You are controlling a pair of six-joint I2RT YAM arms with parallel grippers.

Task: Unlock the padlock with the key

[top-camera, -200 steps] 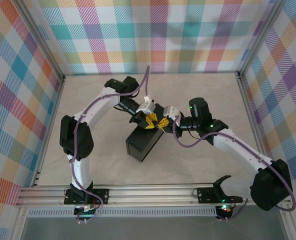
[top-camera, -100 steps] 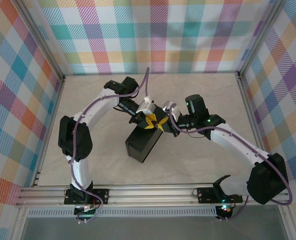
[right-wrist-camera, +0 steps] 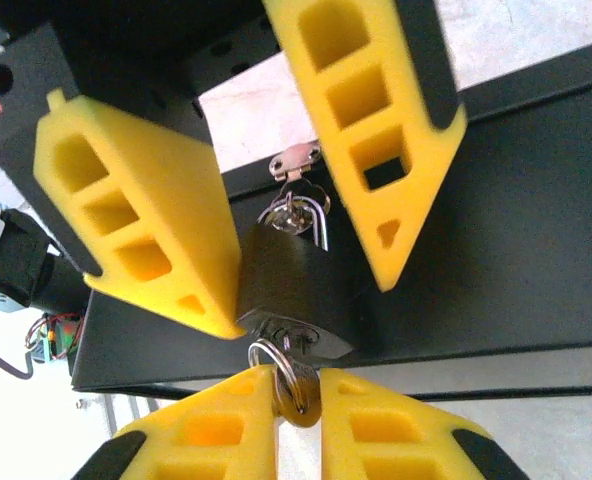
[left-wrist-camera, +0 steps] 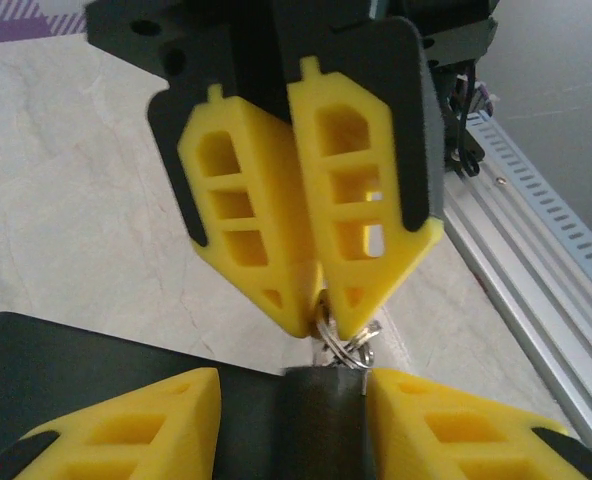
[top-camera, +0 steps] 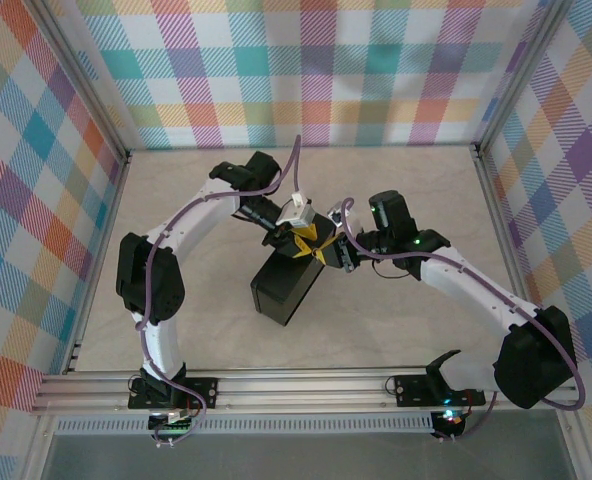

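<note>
1. The padlock (right-wrist-camera: 291, 285), dark-bodied with a silvery shackle, is hanging from a small hasp (right-wrist-camera: 298, 160) on the side of the black box (right-wrist-camera: 496, 220). It is sitting between the two fingers of the left gripper (left-wrist-camera: 294, 376), just ahead of the right gripper's tips.
2. The left fingers are standing at a middling width. One finger (right-wrist-camera: 166, 240) is resting against the padlock's flank, while the other (right-wrist-camera: 376, 130) is showing a wide gap on the opposite flank. They seem to be bracing the body rather than clamping it.
3. The key (right-wrist-camera: 300, 400), on its wire ring, is sitting between the slightly parted fingers of the right gripper (left-wrist-camera: 326, 322). Its blade is pointing from those tips into the keyway face and looks entered, though how deep is hidden.
4. The step in hand is probably the turn of the key. The right wrist should be rolling about the blade's own line, not swinging sideways, because so slim a key would bend easily.
5. Any pinch needs to be firm enough that the key head is not slipping between the pads.
6. The left fingers would do better closing on both flanks first. Otherwise the body may be twisting with the key on its loose shackle.
7. No brand, label or writing is showing legibly on the padlock, the key or the box.
</note>
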